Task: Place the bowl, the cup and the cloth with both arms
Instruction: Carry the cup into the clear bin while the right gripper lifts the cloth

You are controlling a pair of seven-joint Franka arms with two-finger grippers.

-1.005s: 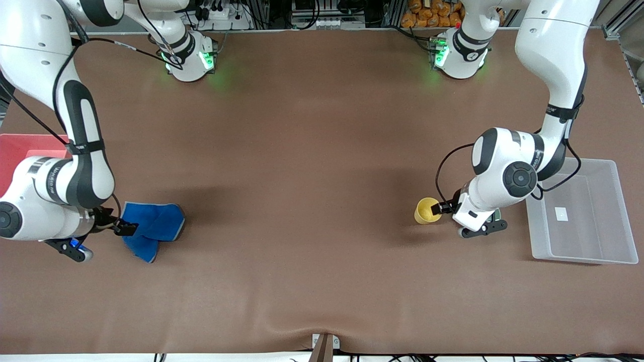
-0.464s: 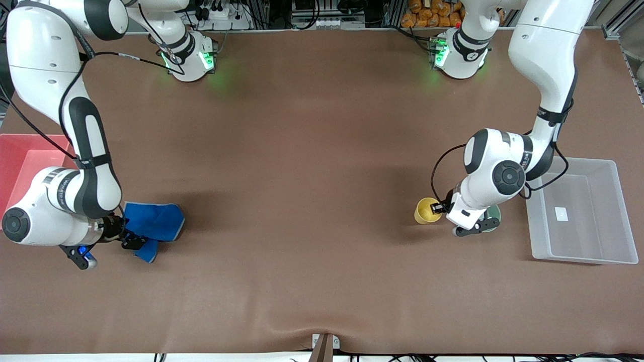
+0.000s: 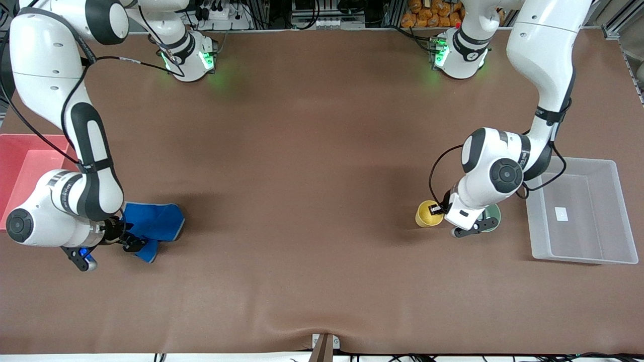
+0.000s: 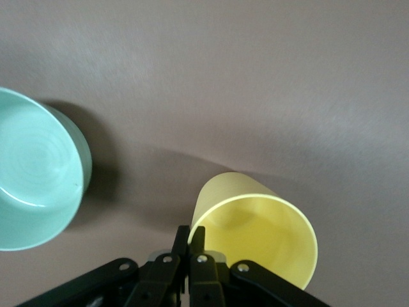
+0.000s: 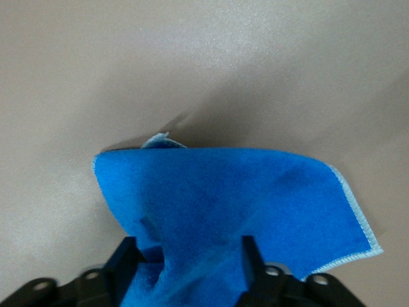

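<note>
Left gripper (image 3: 436, 208) is pinched on the rim of the cup (image 3: 427, 213), fingers (image 4: 189, 238) nearly together with the cup wall between them; same grip shows in the left wrist view, gripper (image 4: 190, 246) on the cup (image 4: 259, 230) edge. Cup sits toward the left arm's end of the table (image 3: 312, 166), about where it was a second ago, maybe nudged a touch nearer the front camera. The left arm has shifted slightly toward the table's middle since then, so the bowl (image 3: 492, 215), mostly hidden under the wrist a second ago, now pokes out more as a green crescent just beside the cup, between it and the clear bin (image 3: 621, 211). Left wrist view confirms bowl (image 4: 38, 185) and cup are close but apart, both on the table. Right gripper (image 3: 132, 241) is closing on the cloth (image 3: 153, 223), fingers (image 5: 250, 256) still mostly open with a bunch of blue fabric between them; in the right wrist view the gripper (image 5: 188, 265) is around one gathered end while the rest of the cloth (image 5: 243, 198) fans out over the table. Versus a second ago the right arm has moved slightly away from the red bin (image 3: 22, 161), uncovering more of that bin, and the cloth's lower flap is partly hidden under the gripper. Cloth stays at the right arm's end of the table, nearer the front camera than the red bin.
</note>
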